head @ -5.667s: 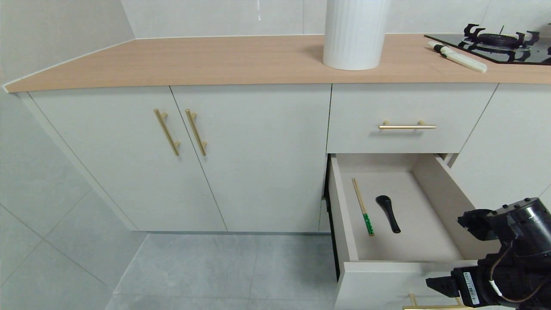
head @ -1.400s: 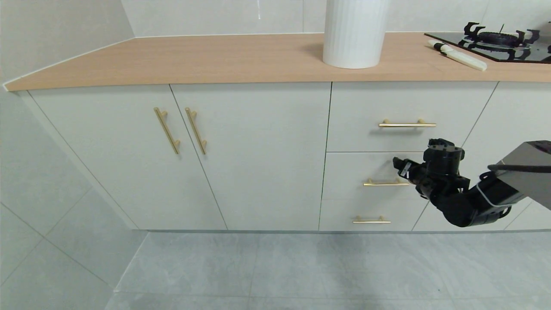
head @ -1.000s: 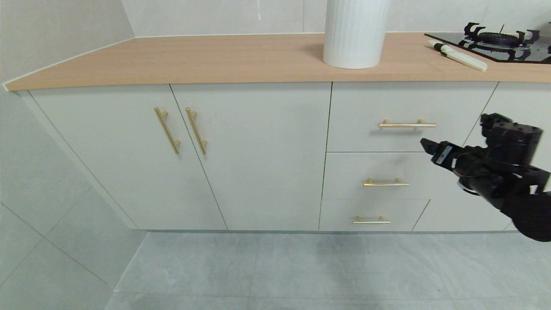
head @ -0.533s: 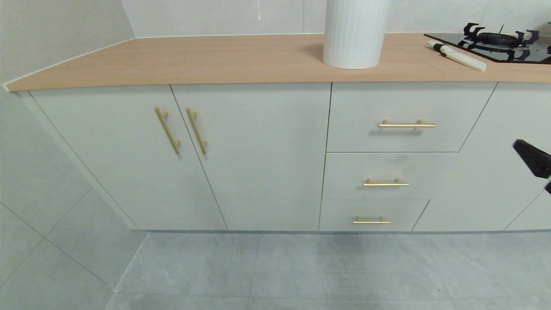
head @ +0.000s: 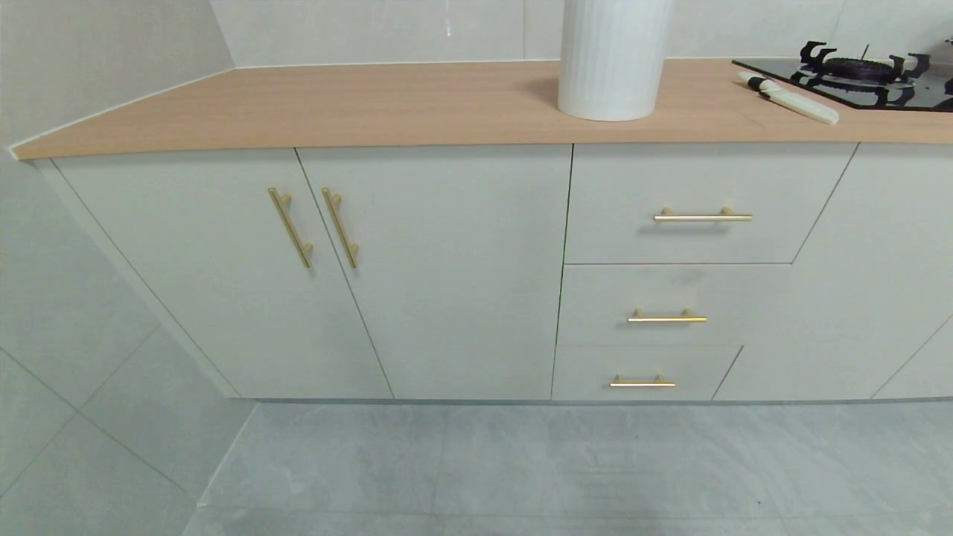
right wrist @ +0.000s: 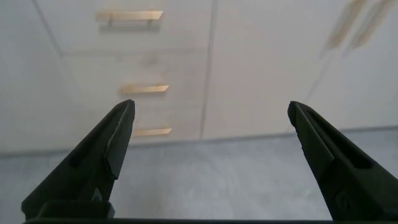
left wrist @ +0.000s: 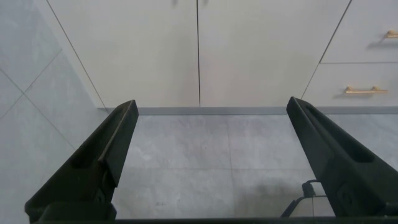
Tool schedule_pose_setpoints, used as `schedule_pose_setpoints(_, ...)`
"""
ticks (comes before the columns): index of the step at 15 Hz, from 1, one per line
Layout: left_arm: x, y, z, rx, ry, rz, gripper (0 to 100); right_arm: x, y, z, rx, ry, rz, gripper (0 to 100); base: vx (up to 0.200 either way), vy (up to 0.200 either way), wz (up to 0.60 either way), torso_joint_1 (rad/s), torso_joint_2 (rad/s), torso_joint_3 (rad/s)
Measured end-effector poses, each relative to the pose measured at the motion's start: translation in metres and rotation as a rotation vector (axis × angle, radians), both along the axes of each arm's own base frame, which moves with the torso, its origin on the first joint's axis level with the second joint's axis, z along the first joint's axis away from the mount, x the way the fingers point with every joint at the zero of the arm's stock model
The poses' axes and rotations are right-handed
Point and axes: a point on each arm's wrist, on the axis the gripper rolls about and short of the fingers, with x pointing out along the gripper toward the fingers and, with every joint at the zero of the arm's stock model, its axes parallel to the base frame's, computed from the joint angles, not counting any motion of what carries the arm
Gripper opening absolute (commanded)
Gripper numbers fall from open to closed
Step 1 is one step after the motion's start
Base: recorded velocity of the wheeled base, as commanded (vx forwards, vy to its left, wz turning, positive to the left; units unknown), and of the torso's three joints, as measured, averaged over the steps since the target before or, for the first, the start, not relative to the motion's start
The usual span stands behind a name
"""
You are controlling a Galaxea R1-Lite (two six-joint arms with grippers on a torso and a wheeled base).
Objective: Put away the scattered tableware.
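Left wrist view shows the left gripper (left wrist: pixel 211 107) with fingers (left wrist: pixel 99 162) spread wide over the floor (left wrist: pixel 199 162), before the cabinet (left wrist: pixel 249 50) base edge. The right gripper (right wrist: pixel 210 107), equally spread, faces the shut drawers (right wrist: pixel 143 71). A knife (head: pixel 789 106) lies on the countertop (head: pixel 372 104) beside the stove (head: pixel 856 74).

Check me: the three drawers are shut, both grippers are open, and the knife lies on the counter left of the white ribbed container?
Not quite: the head view shows the knife lying on the counter right of the white ribbed container. The three drawers are shut; left gripper and right gripper are open.
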Motion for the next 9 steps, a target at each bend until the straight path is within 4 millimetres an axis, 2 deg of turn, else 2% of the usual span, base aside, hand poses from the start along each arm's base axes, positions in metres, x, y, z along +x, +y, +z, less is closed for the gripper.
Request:
schedule_pose_setpoints(2,0.000,0.000,0.000,0.000,0.000,0.000,100,-0.023,0.001,-0.010,-0.038,-0.077,-0.020,100,0.000,0.000,0.00,0.000,0.00,0.000)
schedule_pose_setpoints(4,0.000,0.000,0.000,0.000,0.000,0.000,100,-0.031,0.004,-0.028,-0.059,-0.104,0.004,100,0.000,0.000,0.00,0.000,0.00,0.000)
schedule_pose_setpoints(7,0.000,0.000,0.000,0.000,0.000,0.000,100,-0.031,0.005,-0.047,-0.032,-0.109,0.008,100,0.000,0.000,0.00,0.000,0.00,0.000)
schedule_pose_setpoints(9,0.000,0.000,0.000,0.000,0.000,0.000,100,-0.022,0.005,-0.064,-0.003,-0.066,0.029,100,0.000,0.000,0.00,0.000,0.00,0.000)
